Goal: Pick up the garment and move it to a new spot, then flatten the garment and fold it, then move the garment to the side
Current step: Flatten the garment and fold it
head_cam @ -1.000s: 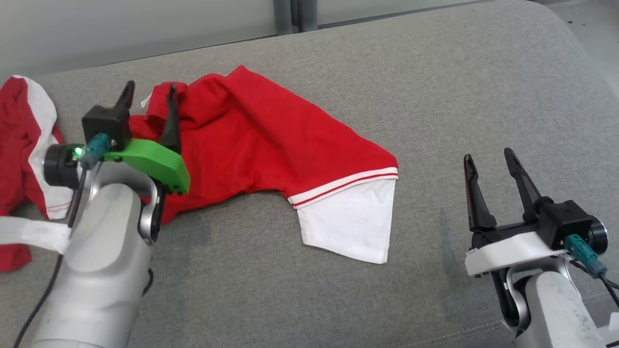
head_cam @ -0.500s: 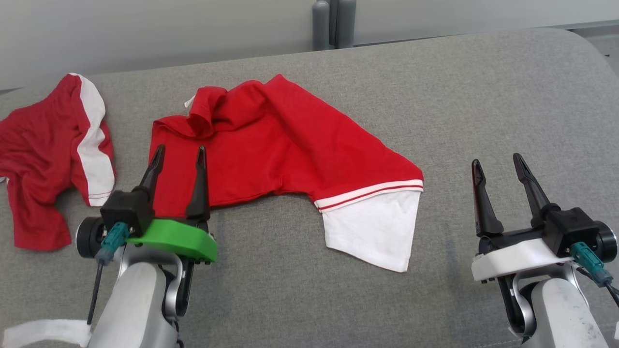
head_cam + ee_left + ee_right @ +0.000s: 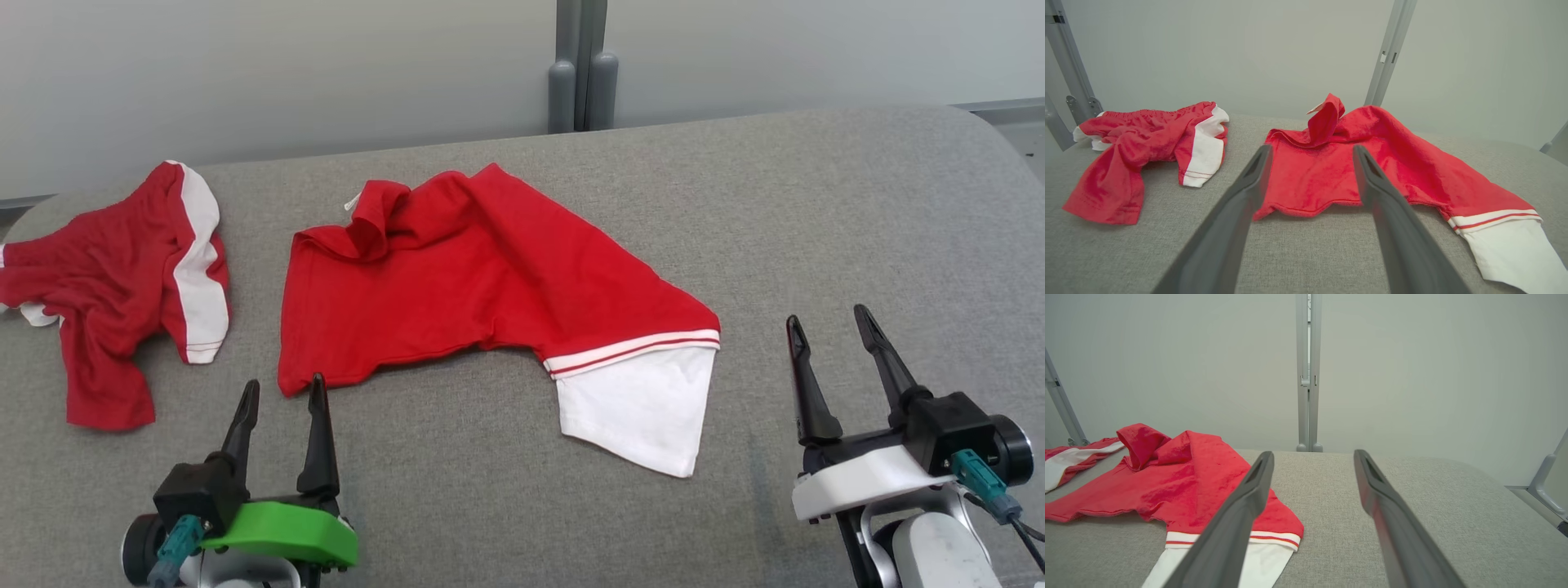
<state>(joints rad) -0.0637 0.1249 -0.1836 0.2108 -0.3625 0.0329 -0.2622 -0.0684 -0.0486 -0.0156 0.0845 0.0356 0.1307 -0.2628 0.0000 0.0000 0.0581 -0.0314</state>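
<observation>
The garment (image 3: 473, 269) is red with a white, red-striped hem at its right end. It lies spread across the middle of the grey padded surface (image 3: 816, 204), its far left corner bunched up. My left gripper (image 3: 284, 382) stands open just in front of the garment's near left corner, apart from the cloth. In the left wrist view the garment (image 3: 1331, 171) lies beyond the open left gripper (image 3: 1312, 148). My right gripper (image 3: 826, 315) is open and empty, to the right of the white hem. In the right wrist view the right gripper (image 3: 1314, 452) points past the garment (image 3: 1180, 473).
A second red and white garment (image 3: 114, 286) lies crumpled at the far left, seen as well in the left wrist view (image 3: 1143, 139). A grey wall with a metal post (image 3: 581, 73) stands behind the surface. The surface's rounded right corner is at the far right.
My left gripper has drawn back from over the garment's left part to the near edge, open and holding nothing. The head camera has shifted. The right gripper has moved a little.
</observation>
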